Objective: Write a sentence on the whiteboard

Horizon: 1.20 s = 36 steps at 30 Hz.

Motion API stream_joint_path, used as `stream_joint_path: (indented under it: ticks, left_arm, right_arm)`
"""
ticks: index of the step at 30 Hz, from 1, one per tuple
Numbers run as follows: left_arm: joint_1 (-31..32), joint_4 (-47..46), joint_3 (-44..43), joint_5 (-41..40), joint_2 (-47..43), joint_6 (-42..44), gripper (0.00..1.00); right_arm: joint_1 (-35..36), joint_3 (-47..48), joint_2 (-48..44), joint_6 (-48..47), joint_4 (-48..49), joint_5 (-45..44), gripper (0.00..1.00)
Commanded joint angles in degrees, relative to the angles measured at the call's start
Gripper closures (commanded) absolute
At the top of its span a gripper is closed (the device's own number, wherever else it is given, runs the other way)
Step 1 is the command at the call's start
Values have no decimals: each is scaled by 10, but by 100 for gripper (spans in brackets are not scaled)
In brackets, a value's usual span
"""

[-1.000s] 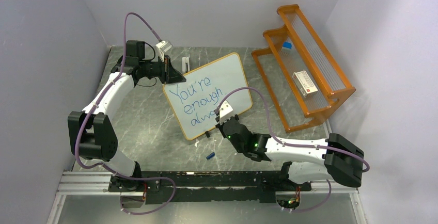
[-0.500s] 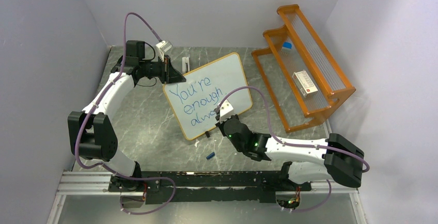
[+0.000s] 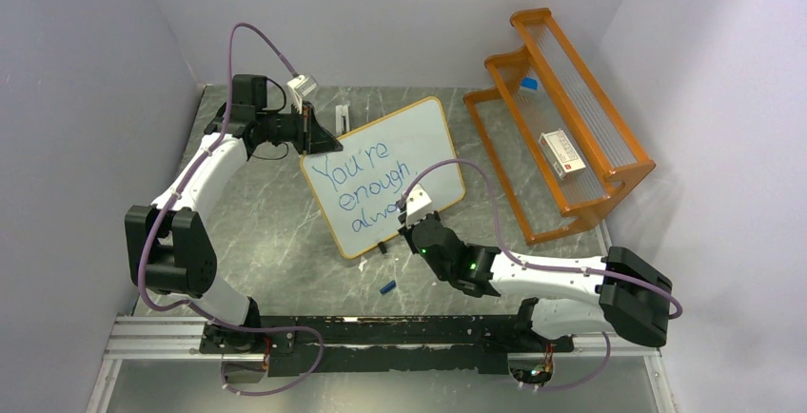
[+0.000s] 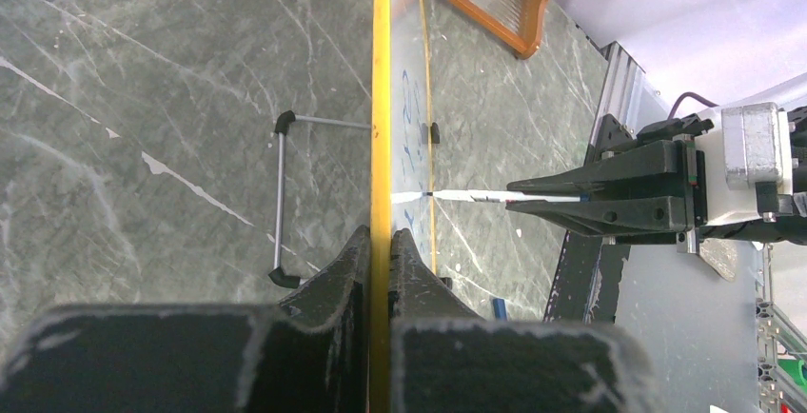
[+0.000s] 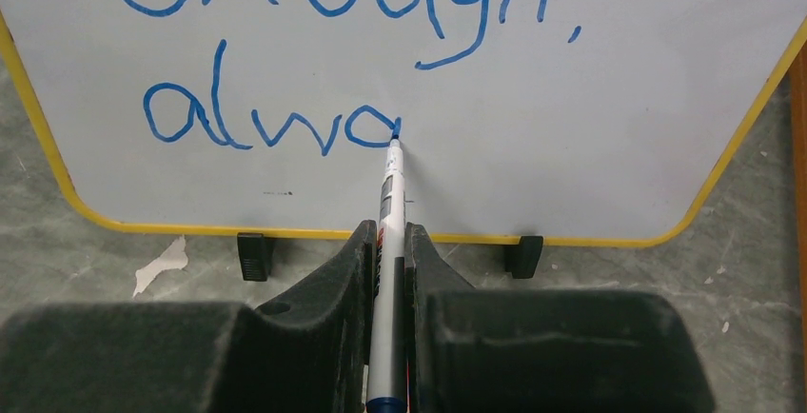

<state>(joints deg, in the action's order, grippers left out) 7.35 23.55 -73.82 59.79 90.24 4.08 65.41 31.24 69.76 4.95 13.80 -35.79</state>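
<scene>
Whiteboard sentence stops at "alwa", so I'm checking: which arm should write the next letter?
Right: the right fingers hold the white blue-tipped marker, tip on the yellow-framed whiteboard after "alwa". The left fingers clamp the board's edge.

Light: bright, even, diffuse, from above.
Shadows: soft, falling past the orange rack (image 3: pixel 571 113) at the tabletop's right edge.
Focus: writing on the whiteboard (image 5: pixel 590 99) crisp in right wrist view.

2 white-shelled arms (image 3: pixel 207 167) with black joints, looping purple cables (image 3: pixel 252 26), seemingly green lights (image 3: pixel 468 267) on the right.
</scene>
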Motion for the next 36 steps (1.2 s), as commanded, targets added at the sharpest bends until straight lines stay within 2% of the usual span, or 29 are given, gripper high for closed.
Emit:
stream_joint_path:
  ticks: [1, 19, 29, 36]
  left_arm:
    - [3, 23, 3, -59, 22, 43, 95]
    - [3, 23, 3, -59, 22, 43, 95]
    - [3, 22, 3, -59, 23, 42, 95]
    - [3, 22, 3, -59, 24, 42, 95]
  right_arm:
    - [-4, -7, -6, 13, -17, -1, 100]
    - [-14, -11, -11, 11, -18, -36, 100]
    - [-17, -9, -48, -3, 2, -3, 100]
    - [-31, -6, -39, -5, 21, 8, 100]
